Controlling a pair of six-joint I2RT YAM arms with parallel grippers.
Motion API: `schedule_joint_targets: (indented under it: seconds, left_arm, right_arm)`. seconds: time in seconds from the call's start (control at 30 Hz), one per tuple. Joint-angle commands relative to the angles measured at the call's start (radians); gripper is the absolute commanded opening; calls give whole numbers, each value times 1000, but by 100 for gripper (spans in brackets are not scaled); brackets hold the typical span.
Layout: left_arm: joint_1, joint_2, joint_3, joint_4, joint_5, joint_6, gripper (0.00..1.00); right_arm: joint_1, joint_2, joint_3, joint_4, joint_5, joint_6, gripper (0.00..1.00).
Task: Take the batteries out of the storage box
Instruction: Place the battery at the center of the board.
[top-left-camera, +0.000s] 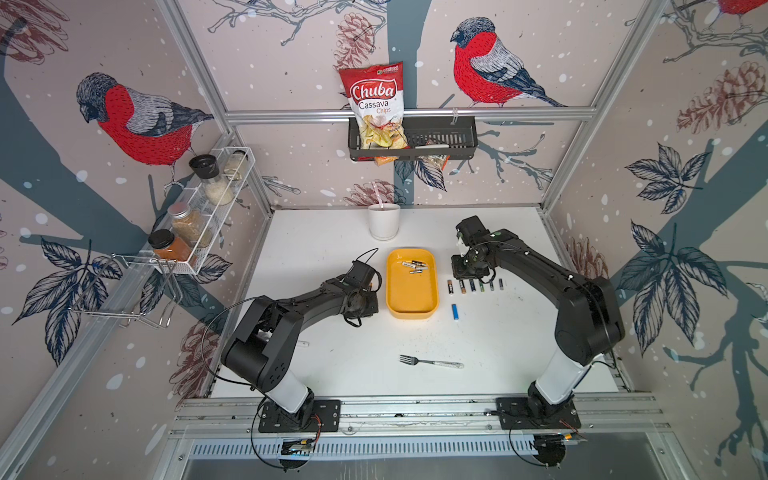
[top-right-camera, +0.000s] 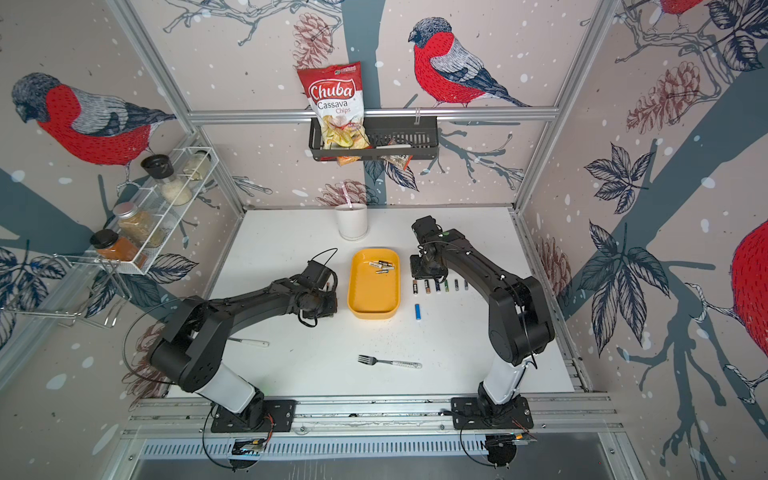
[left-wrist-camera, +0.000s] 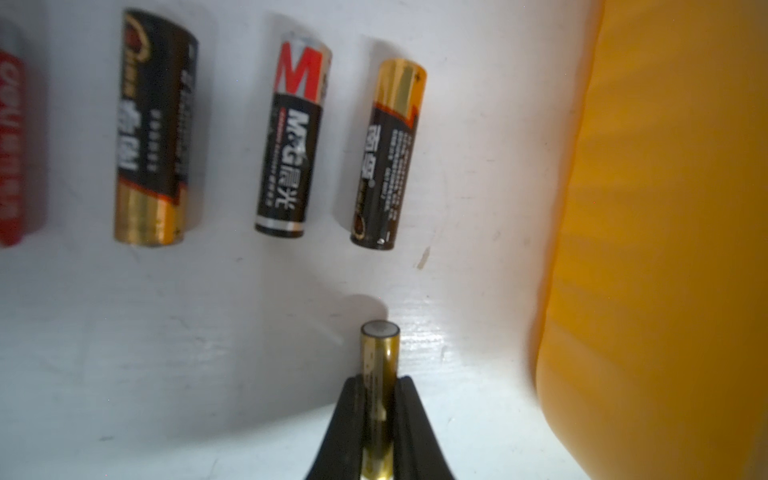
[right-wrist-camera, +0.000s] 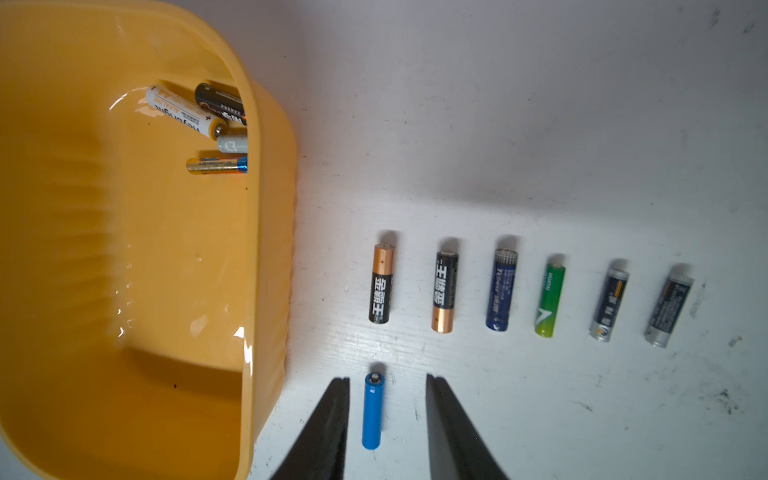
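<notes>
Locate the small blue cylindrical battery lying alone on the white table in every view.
Both top views: blue battery, centre, just right of the yellow plastic storage box, below the battery row.
Left wrist: not in it.
Right wrist: inside the open right claw, battery.
Shared landmark: the yellow box.

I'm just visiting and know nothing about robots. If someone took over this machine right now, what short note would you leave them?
Left pincer: shut on a gold battery, beside the yellow box.
Right pincer: open, astride a blue battery lying on the table, not touching it.
Done: a row of six batteries on the box's right side; three more plus a red one on its left.
Left to do: four batteries lie in the box; the gold one needs setting down.
</notes>
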Motion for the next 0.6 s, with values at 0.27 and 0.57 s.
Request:
schedule_joint_targets:
  seconds: [0.27, 0.57]
  left_arm:
    - [-1, 7, 1, -14, -21, 5, 12]
    - [-1, 6, 1, -26, -26, 9, 15]
  right_arm:
    - [1, 0, 11, -21, 15, -4, 38]
    - [1, 3, 18, -23, 16, -4, 38]
